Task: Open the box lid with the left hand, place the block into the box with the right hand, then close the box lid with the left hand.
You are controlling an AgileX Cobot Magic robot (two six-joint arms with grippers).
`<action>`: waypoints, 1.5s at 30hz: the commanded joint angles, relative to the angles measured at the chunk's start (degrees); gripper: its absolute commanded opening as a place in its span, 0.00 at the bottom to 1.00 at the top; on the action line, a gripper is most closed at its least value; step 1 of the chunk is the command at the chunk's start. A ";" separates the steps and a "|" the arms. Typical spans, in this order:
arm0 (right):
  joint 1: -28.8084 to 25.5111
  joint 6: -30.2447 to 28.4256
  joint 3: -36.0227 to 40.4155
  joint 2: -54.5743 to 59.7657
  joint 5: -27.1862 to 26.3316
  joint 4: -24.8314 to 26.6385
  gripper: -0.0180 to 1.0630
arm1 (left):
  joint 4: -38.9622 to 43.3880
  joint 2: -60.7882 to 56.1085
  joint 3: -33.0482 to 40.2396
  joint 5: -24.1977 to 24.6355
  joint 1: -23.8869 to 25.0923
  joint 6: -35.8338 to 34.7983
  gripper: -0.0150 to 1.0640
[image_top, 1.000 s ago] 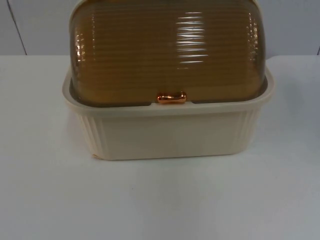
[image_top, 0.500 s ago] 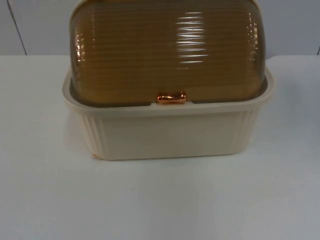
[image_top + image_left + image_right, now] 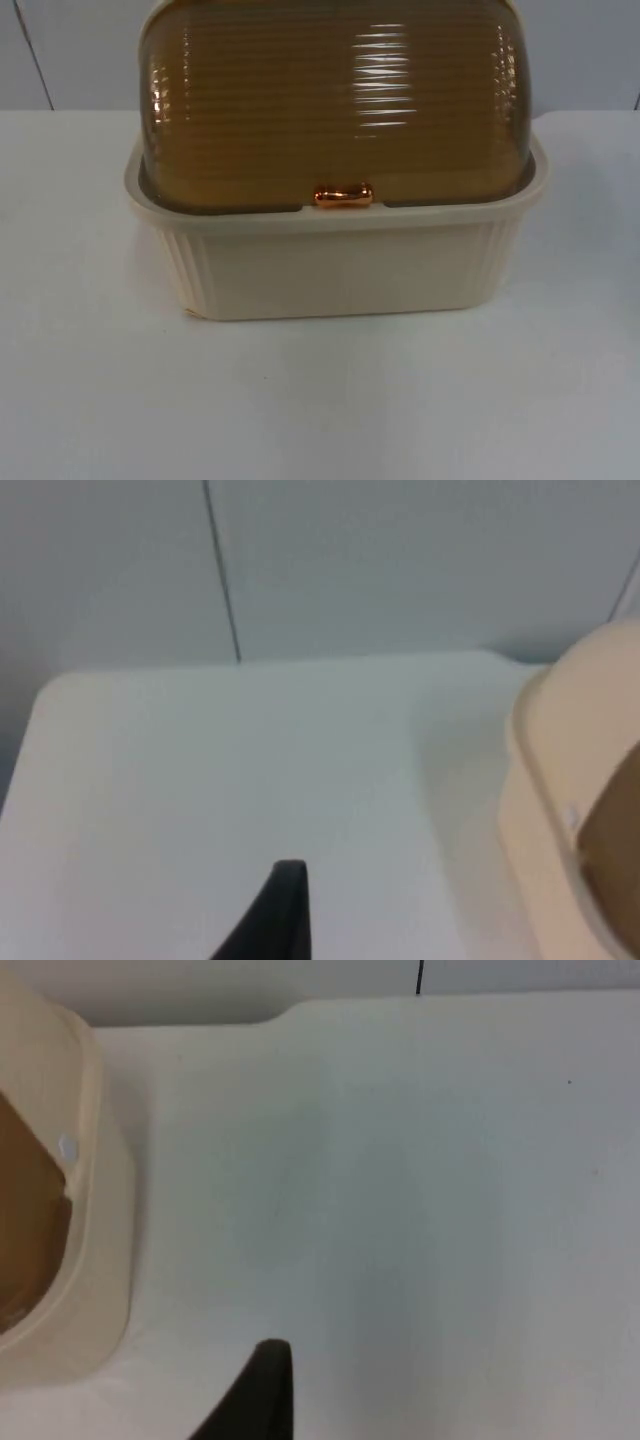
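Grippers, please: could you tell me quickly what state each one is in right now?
Left gripper: over bare table beside the box, holding nothing; open or shut cannot be told.
Right gripper: over bare table beside the box, holding nothing; cannot be told either.

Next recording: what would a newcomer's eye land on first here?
The cream box at the table's middle, its ribbed amber lid shut, with a copper handle at the lid's front edge. Either side of the box, bare white table.
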 commanded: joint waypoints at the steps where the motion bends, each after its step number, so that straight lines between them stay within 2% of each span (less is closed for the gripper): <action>1: -0.15 0.07 0.32 -5.26 1.89 0.03 0.99 | 0.27 -4.67 0.40 -1.05 -2.29 0.06 0.95; 4: -0.15 -0.69 0.32 -10.65 3.05 0.03 0.99 | 0.38 -8.73 0.40 -0.79 -5.60 0.06 0.95; 7: -0.15 -0.84 0.32 -19.93 4.14 -0.06 0.99 | 1.23 -14.92 0.28 2.96 -9.92 0.06 0.95; 10: -0.15 -0.84 0.32 -24.73 3.32 -0.06 0.99 | 1.23 -19.28 0.28 4.47 -10.74 0.06 0.95; 13: -0.15 -0.94 0.32 -30.15 -0.17 -0.06 0.99 | 1.76 -25.23 0.28 3.57 -10.74 0.06 0.95; 18: 1.20 -1.50 0.32 -34.74 -2.93 -1.04 0.99 | 1.65 -32.62 0.28 3.47 -10.74 0.06 0.95; 24: 4.89 -1.50 -2.78 -43.60 -1.14 -2.06 0.99 | 3.34 -43.27 0.28 0.04 -10.74 0.06 0.95; 26: 5.02 -1.50 -4.15 -44.81 -1.14 -3.21 0.99 | 4.01 -44.96 0.28 -0.85 -10.74 0.06 0.95; 29: 5.02 -1.50 -9.08 -47.35 -1.14 -6.35 0.99 | 4.60 -48.98 0.28 -5.70 -10.74 0.06 0.95; 31: 5.02 -1.50 -11.97 -48.30 -0.36 -6.35 0.99 | 5.04 -51.17 0.28 -8.04 -10.74 0.06 0.95; 33: 5.02 -1.50 -12.98 -48.66 0.79 -6.24 0.99 | 5.30 -51.99 0.28 -8.03 -10.74 0.06 0.95; 37: 5.02 -1.50 -14.36 -49.59 8.33 -6.24 0.99 | 5.89 -53.46 0.28 -2.14 -10.74 0.06 0.95; 38: 5.02 -1.50 -14.36 -49.59 8.33 -6.24 0.99 | 5.89 -53.46 0.28 -2.14 -10.74 0.06 0.95; 43: 5.02 -1.50 -11.09 -52.01 13.97 -6.09 0.99 | 6.52 -53.46 0.28 11.55 -10.74 0.06 0.95; 45: 5.02 -1.50 -10.50 -52.73 15.07 -5.82 0.99 | 6.52 -53.46 0.28 13.05 -10.74 0.06 0.95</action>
